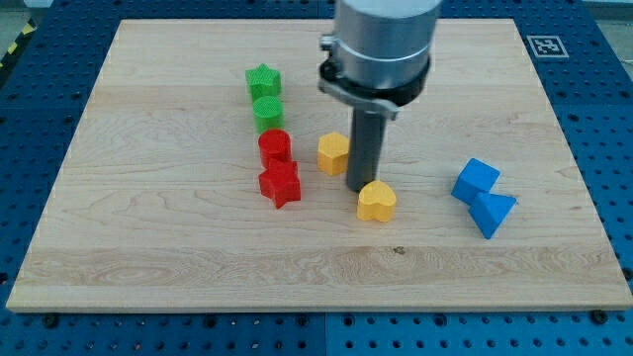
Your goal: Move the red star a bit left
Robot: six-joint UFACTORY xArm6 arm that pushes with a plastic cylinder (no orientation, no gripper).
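Bright, even overhead light fills the scene, with no dim corners. The pale wooden board shows its grain sharply from the near edge to the far edge. Shadows are soft and short: a faint one sits under the red star, and another beside the blue blocks on the right. The grey metal arm housing at the far side carries a mild sheen and looks slightly soft. No strong glare, motion blur or edge warping is visible.
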